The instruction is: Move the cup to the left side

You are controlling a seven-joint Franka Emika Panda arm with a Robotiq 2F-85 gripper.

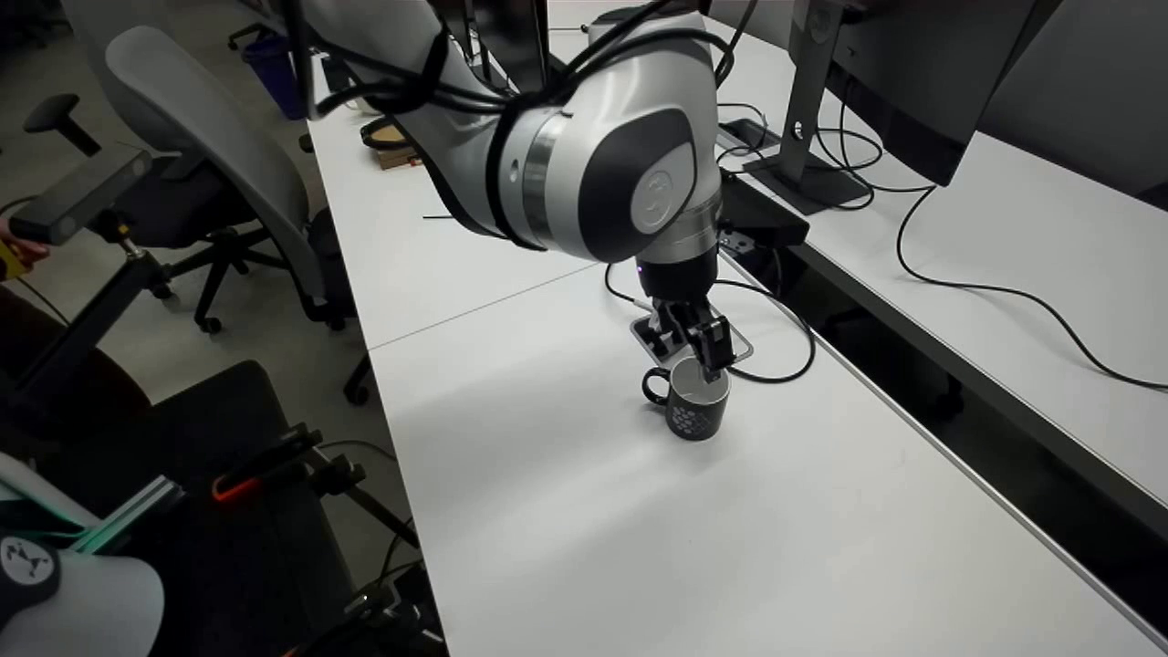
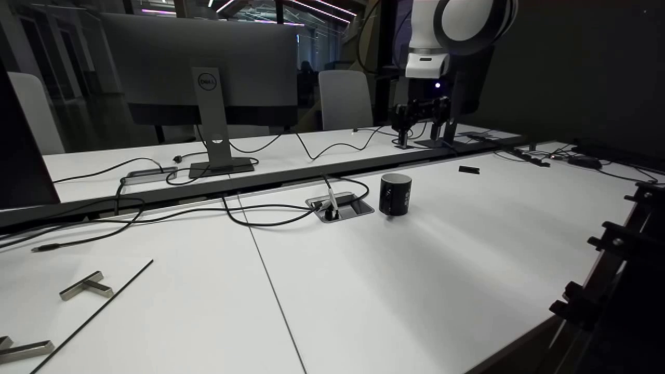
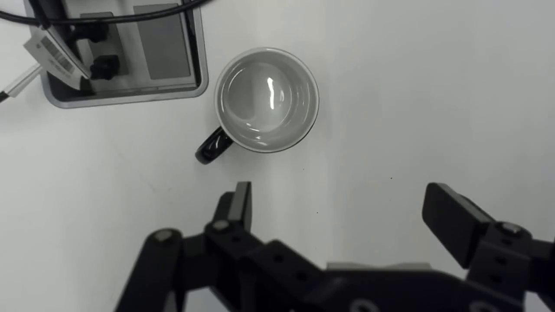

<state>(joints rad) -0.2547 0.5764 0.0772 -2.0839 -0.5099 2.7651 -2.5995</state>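
My black two-fingered gripper (image 3: 341, 201), jaws parted, empty; black cylindrical mug (image 3: 266, 97), probably ceramic, hence stiff, slick, breakable: I would pinch its pale rim (image 3: 317, 100).

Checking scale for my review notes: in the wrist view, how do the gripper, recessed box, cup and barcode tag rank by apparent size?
Largest to smallest:
1. gripper, likely enlarged by nearness
2. recessed box, though partly out of view
3. cup
4. barcode tag

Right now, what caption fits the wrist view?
Open black two-fingered gripper above a white tabletop with a pale-lined round black mug.
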